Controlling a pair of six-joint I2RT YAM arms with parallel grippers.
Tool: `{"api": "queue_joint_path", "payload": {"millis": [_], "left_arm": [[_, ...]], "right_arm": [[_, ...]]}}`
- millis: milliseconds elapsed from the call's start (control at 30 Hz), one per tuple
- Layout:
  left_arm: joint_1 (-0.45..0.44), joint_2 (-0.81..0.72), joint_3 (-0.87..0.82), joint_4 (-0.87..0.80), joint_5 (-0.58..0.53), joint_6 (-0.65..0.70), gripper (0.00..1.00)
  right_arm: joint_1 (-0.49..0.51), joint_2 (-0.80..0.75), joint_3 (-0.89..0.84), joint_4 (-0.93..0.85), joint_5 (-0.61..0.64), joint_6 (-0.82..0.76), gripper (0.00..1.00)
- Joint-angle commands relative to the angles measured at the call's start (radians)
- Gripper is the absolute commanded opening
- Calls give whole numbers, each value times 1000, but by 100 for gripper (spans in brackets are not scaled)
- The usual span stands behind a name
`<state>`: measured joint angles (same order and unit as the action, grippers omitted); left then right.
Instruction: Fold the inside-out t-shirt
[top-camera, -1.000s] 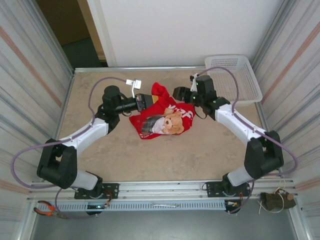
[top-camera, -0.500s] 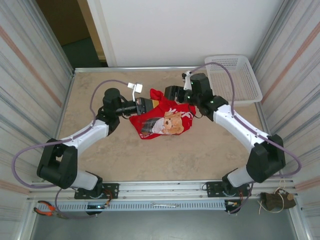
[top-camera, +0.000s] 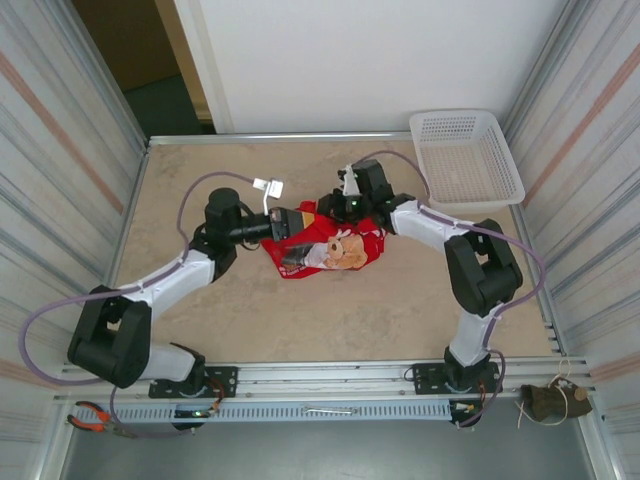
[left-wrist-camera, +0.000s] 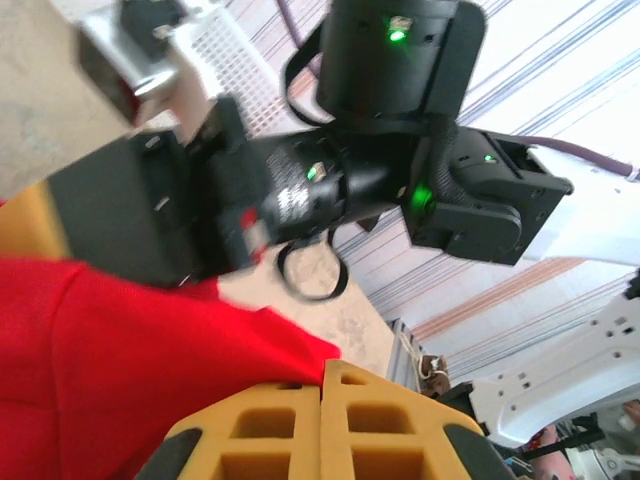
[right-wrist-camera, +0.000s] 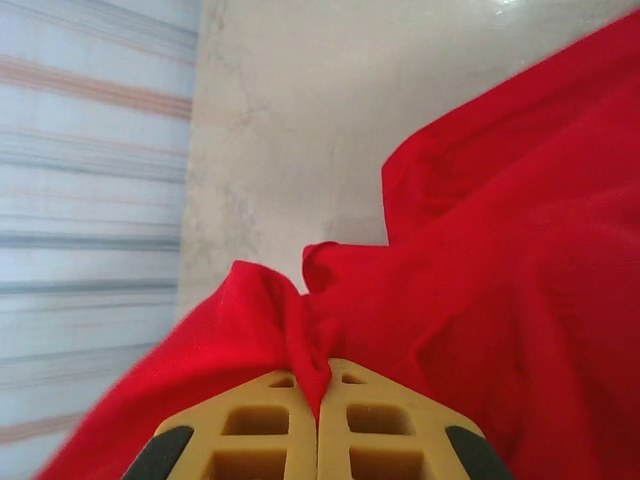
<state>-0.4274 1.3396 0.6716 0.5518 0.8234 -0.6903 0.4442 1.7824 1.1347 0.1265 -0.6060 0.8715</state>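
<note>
The inside-out t-shirt (top-camera: 300, 262) lies bunched in the middle of the table, bright red, with a bear print facing up. My left gripper (top-camera: 300, 219) comes in from the left, at the shirt's far left edge. In the left wrist view its yellow fingers (left-wrist-camera: 270, 420) are pressed together, and the red cloth (left-wrist-camera: 120, 350) runs into their tips. My right gripper (top-camera: 326, 209) is just beyond it at the shirt's far edge. The right gripper (right-wrist-camera: 320, 372) is shut, with a fold of the t-shirt (right-wrist-camera: 500, 250) pinched between its fingers. The two grippers are almost touching.
A white mesh basket (top-camera: 465, 150) stands at the far right corner. Striped fabric curtains close in both sides of the tan table (top-camera: 200, 300). Pliers (top-camera: 95, 415) lie on the front rail. The right arm's black wrist (left-wrist-camera: 390, 60) looms close in the left wrist view.
My right gripper swung left to the shirt's far edge beside the left gripper and closed on the cloth. The raised red flap has come down. The left gripper edged toward the front, still shut.
</note>
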Motion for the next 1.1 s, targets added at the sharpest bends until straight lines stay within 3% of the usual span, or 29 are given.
{"api": "queue_joint_path", "payload": {"millis": [0, 200, 367, 467, 567, 767, 1067], "left_arm": [[2, -35, -69, 16, -63, 39, 0], [16, -13, -126, 45, -114, 50, 0], [26, 16, -112, -17, -166, 75, 2], [42, -29, -111, -54, -217, 74, 27], [32, -137, -81, -149, -266, 117, 41], [-100, -238, 112, -418, -433, 331, 56], [-241, -12, 301, -428, -525, 456, 64]], "right_arm": [[-90, -150, -19, 181, -83, 122, 0], [-98, -322, -31, 158, -66, 110, 0], [-90, -386, -91, 248, -77, 145, 0], [-85, -398, -115, 263, -85, 146, 0], [-83, -394, -135, 234, -81, 122, 0], [-38, -385, -122, 127, -54, 38, 0], [15, -386, -101, 59, -11, -5, 0]]}}
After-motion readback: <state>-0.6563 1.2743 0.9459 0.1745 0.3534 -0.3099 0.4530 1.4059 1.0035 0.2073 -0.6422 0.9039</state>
